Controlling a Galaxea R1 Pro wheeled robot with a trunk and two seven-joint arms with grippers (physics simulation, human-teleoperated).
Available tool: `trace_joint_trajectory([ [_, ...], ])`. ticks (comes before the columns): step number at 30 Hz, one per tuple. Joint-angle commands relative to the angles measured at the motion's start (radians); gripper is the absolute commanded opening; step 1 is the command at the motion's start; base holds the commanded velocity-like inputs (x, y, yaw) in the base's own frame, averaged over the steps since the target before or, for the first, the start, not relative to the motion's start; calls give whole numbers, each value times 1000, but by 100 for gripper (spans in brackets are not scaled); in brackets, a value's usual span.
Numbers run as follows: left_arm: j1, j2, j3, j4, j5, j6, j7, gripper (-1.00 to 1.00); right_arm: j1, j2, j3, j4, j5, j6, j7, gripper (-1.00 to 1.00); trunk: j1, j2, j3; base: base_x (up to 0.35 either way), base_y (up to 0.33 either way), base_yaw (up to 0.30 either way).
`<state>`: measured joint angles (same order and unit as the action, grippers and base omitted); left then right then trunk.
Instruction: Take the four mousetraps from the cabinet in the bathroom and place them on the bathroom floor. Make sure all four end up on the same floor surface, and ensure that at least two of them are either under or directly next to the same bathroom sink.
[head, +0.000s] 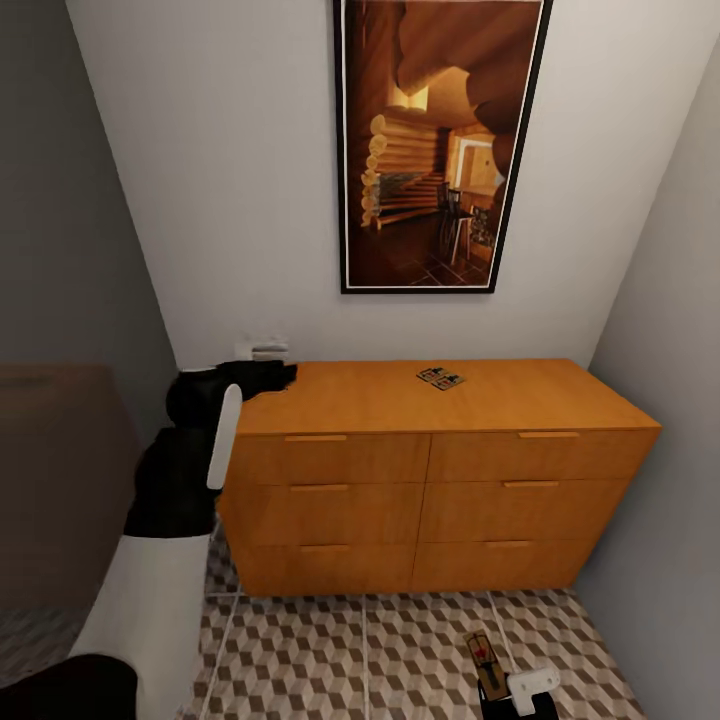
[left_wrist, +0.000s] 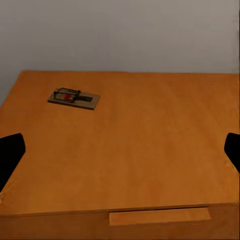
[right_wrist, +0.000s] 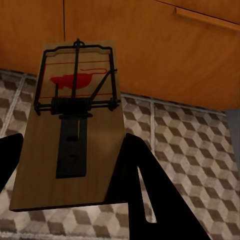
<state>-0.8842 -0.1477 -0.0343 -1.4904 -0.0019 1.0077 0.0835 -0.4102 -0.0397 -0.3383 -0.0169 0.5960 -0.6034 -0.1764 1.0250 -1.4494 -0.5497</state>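
Right gripper clamped on a mousetrap, low over bathroom floor before cabinet | left gripper fingers apart above cabinet's left edge | two mousetraps side by side mid-top, clear surface around

Orange-brown cabinet at frame centre; mousetraps on its top. Lower right: right gripper holds another mousetrap above cube-patterned floor.

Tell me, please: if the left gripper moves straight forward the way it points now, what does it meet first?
Probably a small tan wooden mousetrap lying on the orange-brown wooden cabinet top. The left gripper is open above the near edge, aimed across the top. If it passes over the trap, the pale wall comes next; depth is unclear.
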Motion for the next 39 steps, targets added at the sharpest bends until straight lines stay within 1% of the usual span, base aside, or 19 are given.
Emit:
trace_joint_trajectory([
  [1,-18,0,-1,14,0,4,5,100,-1,0,-3,2,7,-3,-3,-100,0,-1,-1,0,0,0],
  [3,-90,-1,-1,82,0,4,5,100,-1,1,-3,2,7,-3,-3,-100,0,-1,-1,0,0,0],
  [5,-127,-1,-1,124,0,3,5,100,-1,1,-2,2,7,-3,-3,-100,0,-1,-1,0,0,0],
  [8,-167,-2,-1,180,-1,3,5,100,-1,1,-2,2,7,-3,-3,-100,0,-1,-1,0,0,0],
  [11,-179,-1,-3,230,-1,3,5,100,-1,1,-2,2,7,-3,-3,-100,0,-1,-1,0,0,0],
  [12,-183,-1,-13,262,-2,3,4,100,-1,1,-2,2,7,-3,-3,-100,0,-1,-1,0,0,0],
  [13,-185,-1,-46,316,-2,3,2,100,-1,1,-2,2,7,-3,-3,-100,0,-1,-1,0,0,0],
  [14,-186,-1,-60,333,-1,3,1,100,-1,1,-2,2,7,-2,-3,-100,0,-1,-1,0,0,0],
  [15,-187,0,-89,363,-1,3,-1,100,-1,1,-2,2,7,-2,-3,-100,0,-1,-1,0,0,0],
  [16,-188,-1,-151,407,1,3,-4,100,-1,1,-2,2,7,-2,-3,-100,0,-1,-1,0,0,0],
  [18,-188,-1,-191,424,3,3,-7,100,-1,1,-2,2,7,-1,-3,-100,0,-1,-1,0,0,0],
  [20,-188,0,-213,434,5,3,-17,100,-1,1,-2,2,8,-3,-3,-100,0,-1,-1,0,0,0],
  [23,-188,0,-231,442,5,2,-64,100,-1,0,-2,2,8,-6,-2,-100,0,-1,-1,0,0,0],
  [24,-188,0,-233,443,5,1,-75,100,-1,0,-2,2,8,-7,-2,-100,0,-1,-1,0,0,0],
  [25,-191,-4,-236,445,5,5,-81,100,-7,6,-1,2,16,-5,-7,-100,0,-1,-1,0,0,0],
  [28,-191,-4,-240,447,5,5,-86,100,-24,23,-1,2,16,-4,-7,-100,0,-1,-1,0,0,0],
  [30,-191,-4,-241,447,5,5,-86,100,-31,24,-1,2,16,-4,-7,-100,0,-1,-1,0,0,0],
  [36,-187,1,-250,442,5,4,-84,100,-20,58,-2,2,16,-3,-8,-100,0,-1,-1,0,0,0],
  [39,-187,1,-251,444,5,2,-83,100,-18,63,-1,2,16,-3,-8,-100,0,-1,-1,0,0,0],
])
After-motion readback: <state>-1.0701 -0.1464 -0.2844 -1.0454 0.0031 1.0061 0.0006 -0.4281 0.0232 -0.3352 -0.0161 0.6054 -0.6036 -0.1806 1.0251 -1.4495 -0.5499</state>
